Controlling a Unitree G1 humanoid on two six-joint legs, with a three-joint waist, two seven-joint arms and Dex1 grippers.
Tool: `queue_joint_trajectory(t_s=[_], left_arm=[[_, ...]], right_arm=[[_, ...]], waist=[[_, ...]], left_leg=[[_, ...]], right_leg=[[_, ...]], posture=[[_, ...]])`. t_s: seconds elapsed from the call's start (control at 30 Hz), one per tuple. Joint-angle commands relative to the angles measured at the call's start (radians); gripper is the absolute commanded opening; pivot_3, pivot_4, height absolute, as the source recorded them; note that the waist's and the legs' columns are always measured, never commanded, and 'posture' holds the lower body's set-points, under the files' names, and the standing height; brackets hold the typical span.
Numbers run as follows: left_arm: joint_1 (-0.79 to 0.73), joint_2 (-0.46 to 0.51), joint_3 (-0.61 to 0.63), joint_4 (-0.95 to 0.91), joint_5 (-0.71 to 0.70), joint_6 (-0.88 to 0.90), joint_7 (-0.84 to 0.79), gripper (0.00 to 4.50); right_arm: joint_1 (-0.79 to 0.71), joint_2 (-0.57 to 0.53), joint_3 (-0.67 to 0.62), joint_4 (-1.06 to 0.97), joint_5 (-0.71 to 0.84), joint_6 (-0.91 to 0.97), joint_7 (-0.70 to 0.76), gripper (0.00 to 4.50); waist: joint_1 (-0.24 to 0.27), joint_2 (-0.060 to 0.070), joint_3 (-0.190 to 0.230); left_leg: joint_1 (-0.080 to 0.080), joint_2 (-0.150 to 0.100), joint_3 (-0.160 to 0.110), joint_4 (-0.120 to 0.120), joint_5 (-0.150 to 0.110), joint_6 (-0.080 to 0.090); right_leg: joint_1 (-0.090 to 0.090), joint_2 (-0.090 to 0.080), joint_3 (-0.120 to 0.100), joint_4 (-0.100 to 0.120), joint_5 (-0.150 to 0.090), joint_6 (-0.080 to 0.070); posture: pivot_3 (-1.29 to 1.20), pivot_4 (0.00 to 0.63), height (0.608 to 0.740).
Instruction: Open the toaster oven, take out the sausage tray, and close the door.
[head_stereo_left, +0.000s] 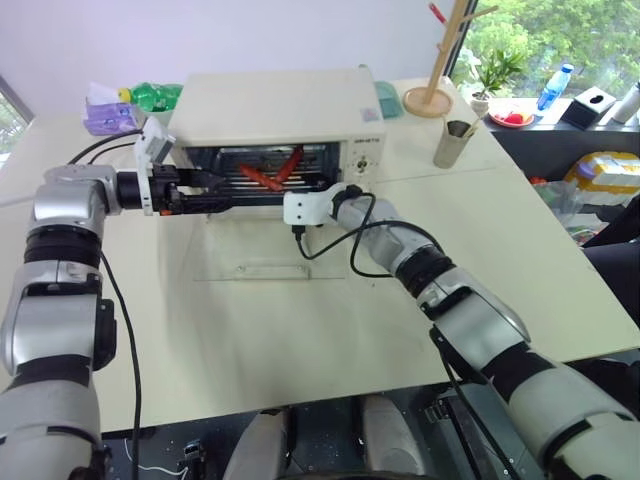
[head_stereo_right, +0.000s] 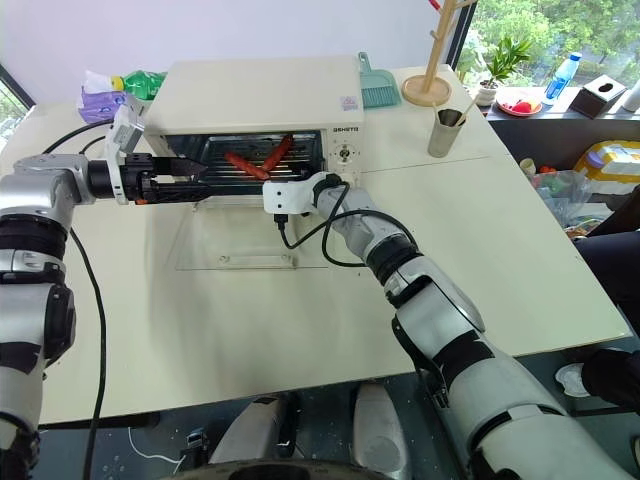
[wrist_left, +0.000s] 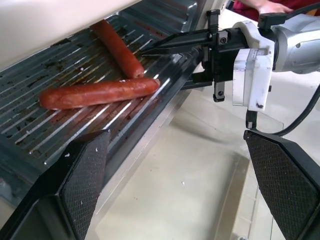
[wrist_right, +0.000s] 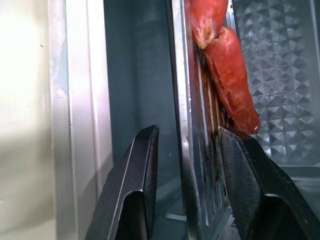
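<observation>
A cream toaster oven (head_stereo_left: 275, 105) sits at upper centre of the head view, its glass door (head_stereo_left: 262, 255) folded flat onto the table in front. Inside, the sausage tray (wrist_left: 100, 95) holds 2 red sausages (head_stereo_left: 272, 172). The right gripper (wrist_right: 187, 175) straddles the tray's front rim, 1 finger either side, not visibly clamped. The left gripper (wrist_left: 175, 190) hangs wide open at the tray's left edge, gripping nothing. Risk: with only 1 loose pinch on the rim, the tray could tilt when pulled, and the sausages would roll off.
</observation>
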Motion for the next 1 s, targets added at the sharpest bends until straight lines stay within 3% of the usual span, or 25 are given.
queue_joint_trajectory(t_s=[0.03, 0.07, 0.37, 1.0], left_arm=[[-0.015, 0.014, 0.029, -0.025, -0.005, -0.015, -0.001, 4.5], [-0.016, 0.014, 0.03, -0.024, -0.005, -0.016, 0.0, 4.5], [-0.027, 0.009, 0.027, -0.01, -0.002, -0.021, 0.0, 4.5], [-0.066, 0.003, 0.014, 0.036, 0.022, -0.032, -0.036, 4.5]], right_arm=[[-0.034, 0.011, -0.003, 0.018, 0.001, -0.018, -0.01, 0.49], [-0.032, 0.011, -0.002, 0.018, -0.001, -0.019, -0.013, 0.09], [0.04, -0.023, -0.004, -0.1, -0.01, -0.014, 0.003, 0.09], [0.334, -0.209, -0.046, -0.639, -0.002, 0.016, 0.137, 0.09]], waist=[[0.0, 0.0, 0.0], [0.0, 0.0, 0.0], [0.002, 0.0, 0.0], [0.021, -0.001, 0.0]], left_leg=[[0.0, 0.0, 0.0, 0.0, 0.0, 0.0], [0.0, 0.0, 0.0, 0.0, 0.0, 0.0], [0.0, 0.0, 0.0, 0.0, 0.0, 0.0], [-0.001, -0.001, 0.001, 0.001, 0.0, 0.0]], right_leg=[[0.0, 0.0, 0.0, 0.0, 0.0, 0.0], [0.0, 0.0, 0.0, 0.0, 0.0, 0.0], [-0.001, 0.0, 0.001, 0.001, 0.0, 0.0], [0.001, -0.001, 0.0, -0.001, 0.0, 0.0]], posture=[[0.0, 0.15, 0.74], [0.0, 0.15, 0.74], [0.0, 0.15, 0.74], [0.0, 0.15, 0.74]])
